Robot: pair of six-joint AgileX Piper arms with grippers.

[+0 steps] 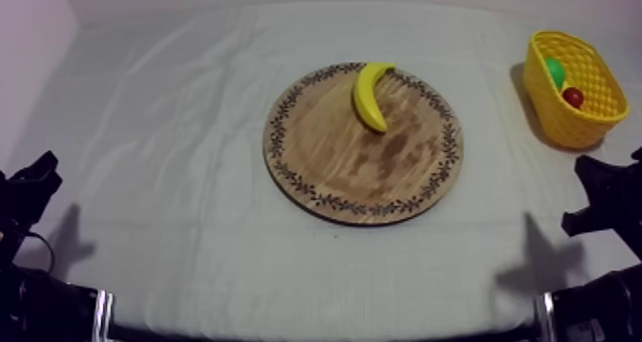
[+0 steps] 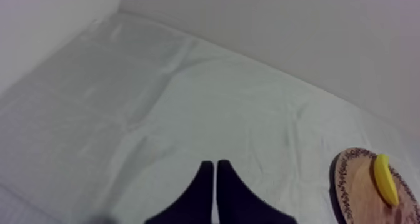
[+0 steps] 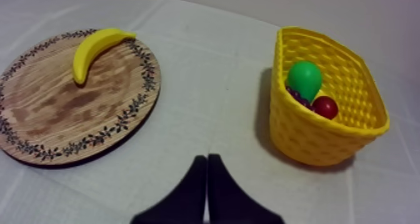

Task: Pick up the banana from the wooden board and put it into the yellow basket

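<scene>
From above I count one board (image 1: 320, 160) mid-table with one banana (image 1: 369, 96) on its far edge, and one basket (image 1: 566, 128) far right holding one pear (image 1: 555, 72) and one small red fruit (image 1: 572, 97). On the left wrist camera my left gripper (image 2: 215, 165) is pinched closed on nothing, over cloth (image 2: 156, 101). On the right wrist camera my right gripper (image 3: 207, 159) is likewise closed and empty, short of the gap between board and basket, with grapes (image 3: 296, 95) beside the pear.

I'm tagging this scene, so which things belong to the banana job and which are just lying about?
Job: banana, wooden board, yellow basket.
Lying about: green pear, small red fruit, both in the basket.
</scene>
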